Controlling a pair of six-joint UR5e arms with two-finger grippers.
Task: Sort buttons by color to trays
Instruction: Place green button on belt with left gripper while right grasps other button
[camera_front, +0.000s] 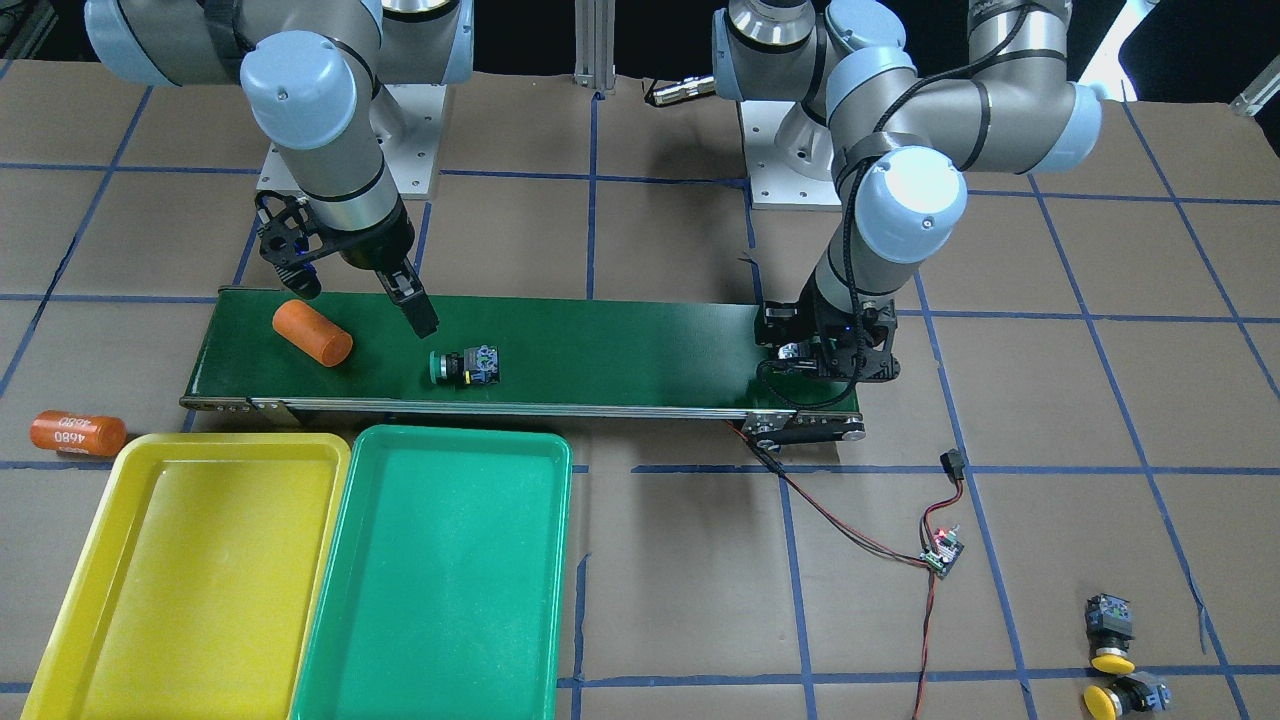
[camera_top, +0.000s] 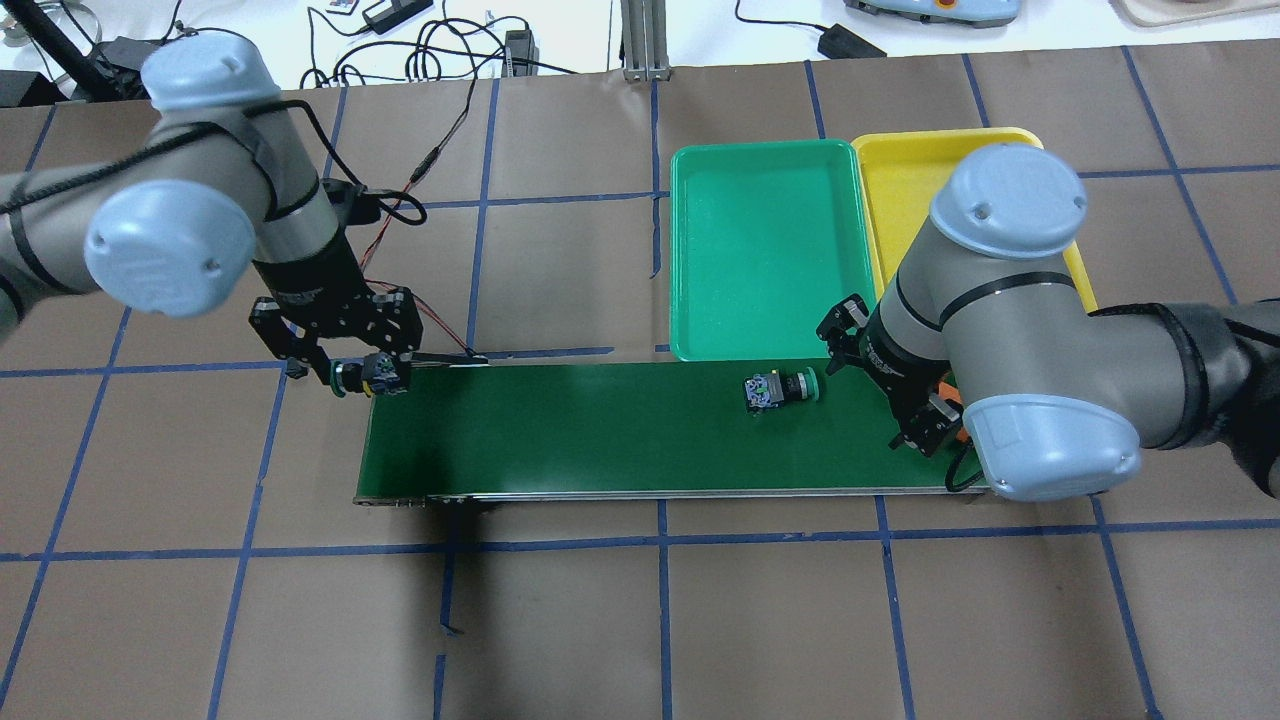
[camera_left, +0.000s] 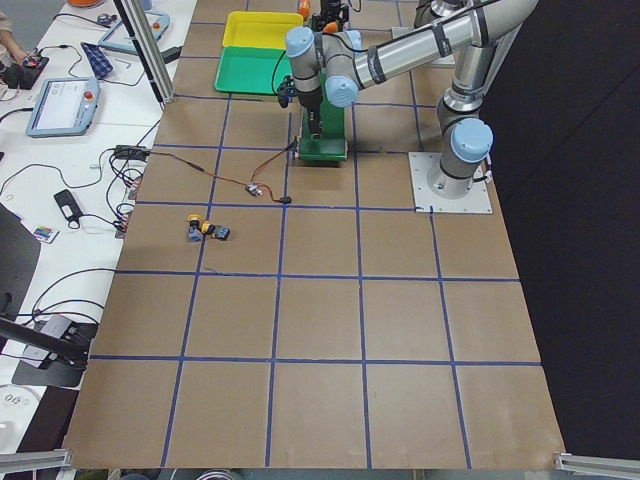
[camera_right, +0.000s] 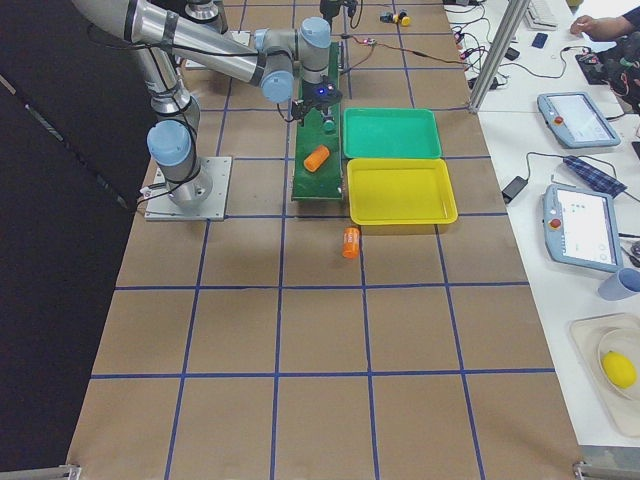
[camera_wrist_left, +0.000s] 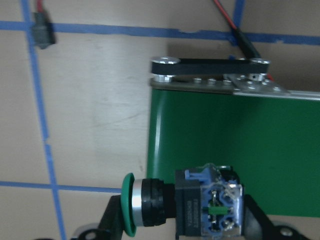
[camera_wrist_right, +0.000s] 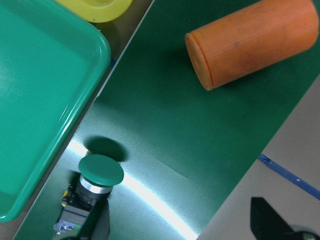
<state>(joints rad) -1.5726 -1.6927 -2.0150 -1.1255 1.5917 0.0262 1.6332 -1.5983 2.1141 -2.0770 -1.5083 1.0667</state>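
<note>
My left tool (camera_top: 362, 378) clamps green button (camera_wrist_left: 200, 207) at belt (camera_top: 600, 430) end; my right tool (camera_front: 365, 308) spread open over belt.

In the front-facing view I cannot see the fingertips of the left pincer (camera_top: 366, 378); its own housing covers them. The left wrist view's bottom edge cuts off its fingers (camera_wrist_left: 112, 222) either side of the held green button (camera_wrist_left: 185, 207). The right wrist view crops the loose green button (camera_wrist_right: 97, 182) at the bottom, and the orange cylinder (camera_wrist_right: 250, 45) runs off its right edge. Overhead, the right arm hides much of the yellow tray (camera_top: 900, 170). In the left side view the yellow buttons (camera_left: 203, 229) are too small for me to separate
</note>
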